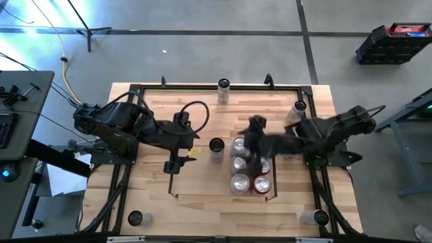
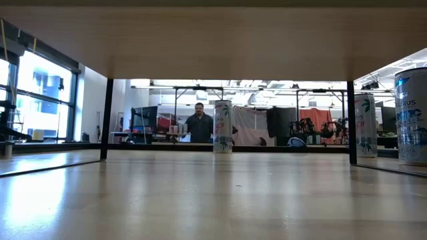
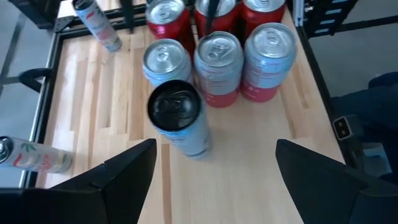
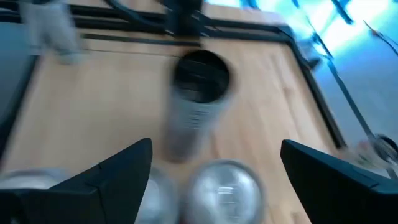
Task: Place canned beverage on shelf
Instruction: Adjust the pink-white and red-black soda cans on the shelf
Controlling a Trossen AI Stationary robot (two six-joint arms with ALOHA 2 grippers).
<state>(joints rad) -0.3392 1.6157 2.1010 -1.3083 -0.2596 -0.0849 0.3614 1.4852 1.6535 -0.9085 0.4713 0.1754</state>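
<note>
Hovering over the stored cans, my right gripper [image 1: 255,128] has its fingers apart; the black-topped can [image 1: 216,146] stands just beside the group on the shelf [image 1: 202,182]. I should approach slowly and centre it.

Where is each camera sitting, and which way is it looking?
High view: above the table, looking straight down; both arms show, left gripper and right gripper.
Low view: at table-top height, looking level across the wood to the room and a person; no arm shows.
Left wrist view: on the left arm, facing the black-topped can; its two open fingers show.
Right wrist view: on the right arm; its open fingers show.
Shared: both wrist views see the same black-topped can.
</note>
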